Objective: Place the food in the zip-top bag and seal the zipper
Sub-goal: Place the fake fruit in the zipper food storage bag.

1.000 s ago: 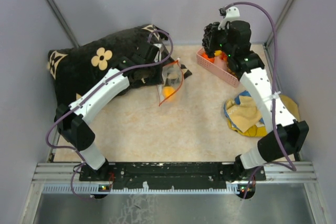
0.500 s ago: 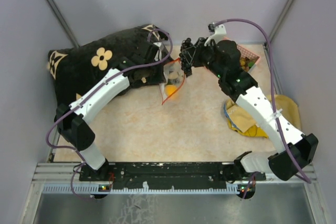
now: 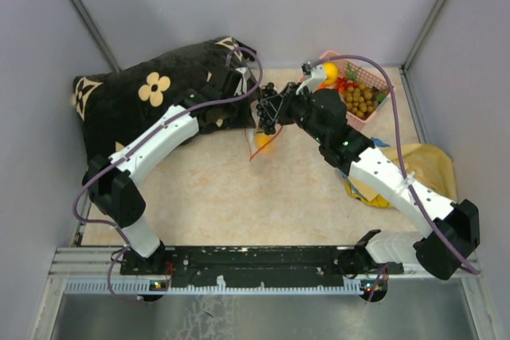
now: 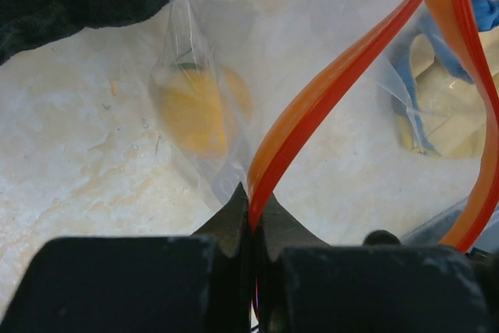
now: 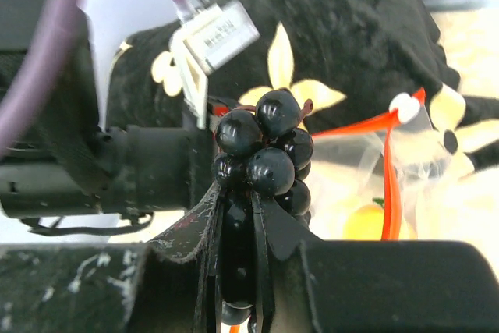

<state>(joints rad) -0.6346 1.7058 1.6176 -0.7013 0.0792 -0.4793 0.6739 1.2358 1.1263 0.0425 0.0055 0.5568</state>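
The clear zip-top bag [image 3: 264,134] hangs by the black cushion, mouth open, with an orange fruit [image 4: 199,108] inside. My left gripper [image 4: 251,207] is shut on the orange-red zipper [image 4: 312,107] and holds that edge up. My right gripper [image 5: 253,193] is shut on a bunch of glossy black balls [image 5: 265,150], right at the bag's mouth and next to the left gripper [image 3: 249,109]. A yellow fruit [image 3: 329,68], a red-orange one [image 3: 344,84] and the tan-brown bunch [image 3: 360,99] lie in the pink basket [image 3: 384,84].
A black cushion with cream flowers [image 3: 151,89] fills the back left, touching the bag. A yellow-and-blue cloth [image 3: 390,177] lies at the right under my right arm. Grey walls close in the table on three sides.
My right arm has swung left from the pink basket to the bag's mouth, carrying the black bunch. My left gripper has kept its hold on the zipper.
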